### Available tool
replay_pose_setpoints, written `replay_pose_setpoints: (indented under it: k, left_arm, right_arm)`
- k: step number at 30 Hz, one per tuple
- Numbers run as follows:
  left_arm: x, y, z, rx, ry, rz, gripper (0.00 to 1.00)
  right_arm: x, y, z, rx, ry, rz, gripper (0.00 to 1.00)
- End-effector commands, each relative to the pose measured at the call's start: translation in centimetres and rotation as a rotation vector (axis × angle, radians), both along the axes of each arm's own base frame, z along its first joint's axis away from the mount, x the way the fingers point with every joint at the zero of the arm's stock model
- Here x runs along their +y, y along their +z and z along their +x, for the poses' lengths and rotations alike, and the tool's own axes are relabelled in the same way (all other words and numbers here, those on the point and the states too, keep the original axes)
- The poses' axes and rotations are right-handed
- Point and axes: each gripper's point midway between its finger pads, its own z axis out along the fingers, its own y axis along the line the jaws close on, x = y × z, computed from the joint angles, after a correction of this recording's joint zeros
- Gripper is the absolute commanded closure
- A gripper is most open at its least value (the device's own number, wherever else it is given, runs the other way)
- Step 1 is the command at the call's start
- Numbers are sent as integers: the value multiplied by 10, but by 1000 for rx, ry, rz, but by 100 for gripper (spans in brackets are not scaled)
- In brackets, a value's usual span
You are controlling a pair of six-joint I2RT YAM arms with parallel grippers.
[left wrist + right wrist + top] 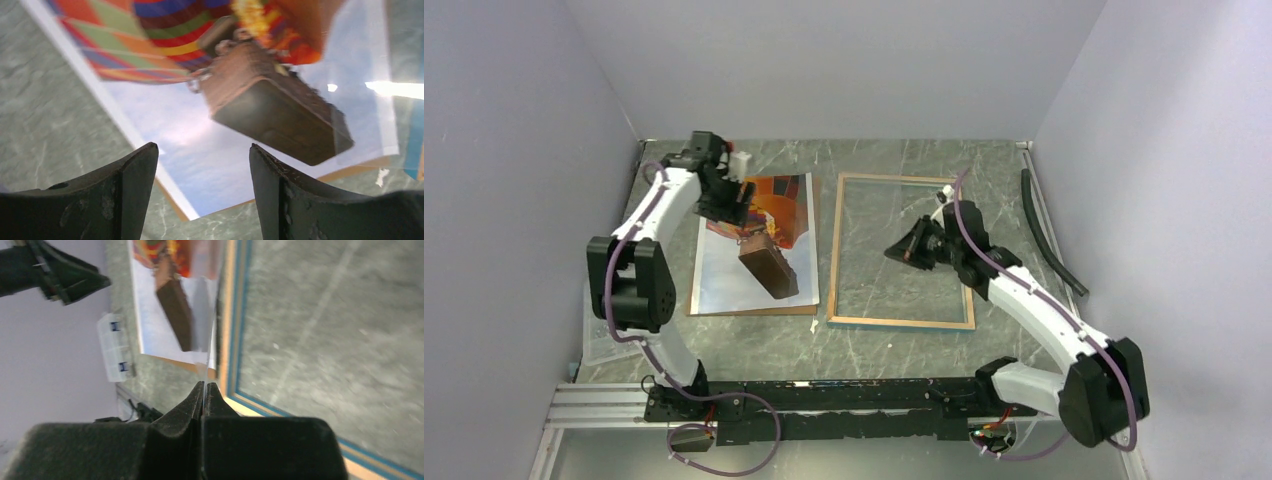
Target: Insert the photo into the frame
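Top external view: a grey-green marbled tabletop (754,345) sits in a booth of plain pale lavender walls (844,60). A dark curved strip (1046,232) lies by the right wall.

The left gripper (746,232) hangs over the photo (744,275) with its fingers spread and nothing between them. In the left wrist view, the balloon print (210,145) lies face up directly below and ahead of those fingers (135,170). The photo rests on a brown backing panel (754,311), whose edge shows past the fingertips.

The right gripper (892,250) hovers over the frame (902,322), which lies flat on the tabletop beneath it. Its fingers (192,402) are pressed together. In the right wrist view a thin clear edge rises from the tips, and whether it is pinched cannot be told. The frame's blue rim (240,315) runs just right of the fingertips. The photo lies beyond them, outside the frame and just beside it.
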Motion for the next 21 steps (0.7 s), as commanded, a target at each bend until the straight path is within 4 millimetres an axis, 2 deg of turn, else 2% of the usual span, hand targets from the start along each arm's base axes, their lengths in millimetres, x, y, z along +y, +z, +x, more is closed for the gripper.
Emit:
replay_pose_setpoints:
  k: [1, 8, 12, 13, 14, 16, 21]
  left_arm:
    - [-48, 5, -5, 0, -107, 21, 27]
    - [-100, -18, 0, 20, -250, 70, 28]
    - [-113, -38, 6, 40, -285, 96, 31]
    - [-117, -42, 7, 44, -296, 103, 31]
    - [-119, -48, 8, 50, -303, 113, 32]
    - [-126, -59, 7, 59, -329, 121, 34]
    - [-119, -79, 11, 71, -322, 204, 36]
  right_arm:
    - [-35, -36, -15, 49, -108, -93, 100]
    - [-48, -82, -23, 129, -135, -137, 100]
    - [-54, -99, -27, 155, -141, -153, 90]
    - [-55, -102, -28, 163, -144, -154, 85]
    - [-56, -105, -28, 168, -144, -151, 76]
    - [-58, -111, -30, 188, -140, -154, 48]
    - [-73, -114, -18, 221, -126, -179, 20]
